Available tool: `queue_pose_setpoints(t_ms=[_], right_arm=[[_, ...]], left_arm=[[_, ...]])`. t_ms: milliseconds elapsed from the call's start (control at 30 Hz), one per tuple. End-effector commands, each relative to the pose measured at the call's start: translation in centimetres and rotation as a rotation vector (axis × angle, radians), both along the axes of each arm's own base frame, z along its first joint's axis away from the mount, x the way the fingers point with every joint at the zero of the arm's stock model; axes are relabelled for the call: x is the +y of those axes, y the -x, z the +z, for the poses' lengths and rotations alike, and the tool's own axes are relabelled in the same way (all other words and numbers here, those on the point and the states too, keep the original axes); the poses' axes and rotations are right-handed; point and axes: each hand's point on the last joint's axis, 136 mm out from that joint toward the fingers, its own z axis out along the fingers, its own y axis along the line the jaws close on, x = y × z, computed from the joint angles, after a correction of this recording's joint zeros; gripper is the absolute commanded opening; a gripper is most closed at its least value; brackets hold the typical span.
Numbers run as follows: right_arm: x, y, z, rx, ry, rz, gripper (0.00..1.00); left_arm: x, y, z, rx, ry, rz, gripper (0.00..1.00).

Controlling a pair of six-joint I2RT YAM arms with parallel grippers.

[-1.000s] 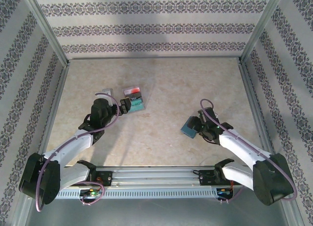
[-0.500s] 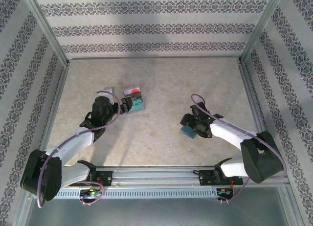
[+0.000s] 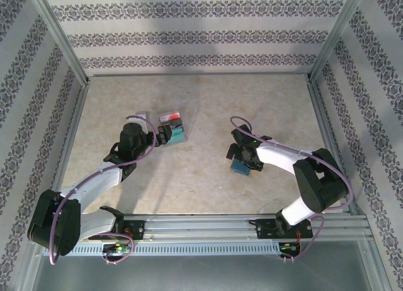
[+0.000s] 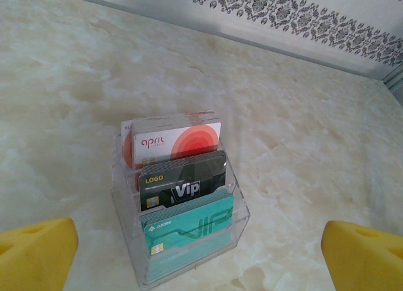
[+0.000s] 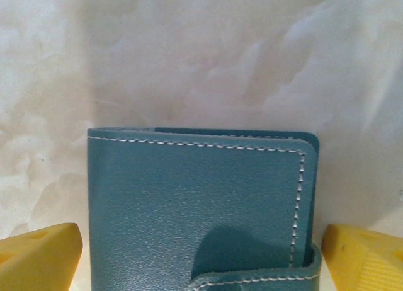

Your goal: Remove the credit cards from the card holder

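Right now the right claw (image 5: 201, 259) sits spread wide, a yellow fingertip (image 5: 38, 256) at each lower corner of its wrist view. It straddles the holder (image 5: 195, 203) and grips nothing. The holder lies flat and folded shut on the tabletop (image 3: 208, 96), right of centre in the top view, just under that claw.

Over on the left, the left claw (image 4: 201, 253) is just as wide and empty. It faces a clear rack (image 4: 242, 218), left of centre in the top view, with cards (image 4: 179, 143) standing in three tiers: white-and-red behind, black in the middle, teal in front. Whether the shut holder has cards inside, I cannot tell.

My read is that the step in hand is picking that holder up. It looks thin, soft and flush to the tabletop, so a pinch across the whole thing has to sit low. Better to come in at both sides and catch the two panels together. The stitched tab (image 5: 277, 285) curving across the bottom of the wrist view can probably stay shut.

As for orientation, in the wrist view the stitched edge runs left to right and faces the top of the frame, with the tab side toward the claw. The long axis is too close to call, since the holder runs off that frame. From above it looks near square, slightly skewed to the tabletop's edges.
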Motion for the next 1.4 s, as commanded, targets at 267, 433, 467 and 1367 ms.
queue_pose_setpoints(t_ms=[267, 433, 467, 1367], right_arm=[[0.6, 0.4, -1.1, 0.036, 0.001, 0.033, 0.81], [1.1, 0.0, 0.0, -0.002, -0.032, 0.042, 0.79], [1.5, -0.4, 1.5, -0.049, -0.067, 0.044, 0.77], [8.2, -3.8, 10.3, -0.302, -0.399, 0.098, 0.71]], left_arm=[[-0.8, 0.2, 1.3, 0.004, 0.018, -0.023, 0.99], [-1.1, 0.3, 1.3, 0.013, 0.029, -0.038, 0.99], [-1.8, 0.7, 1.2, 0.039, 0.056, -0.064, 0.99], [-20.0, 8.2, -2.7, 0.170, 0.362, -0.643, 1.00]])
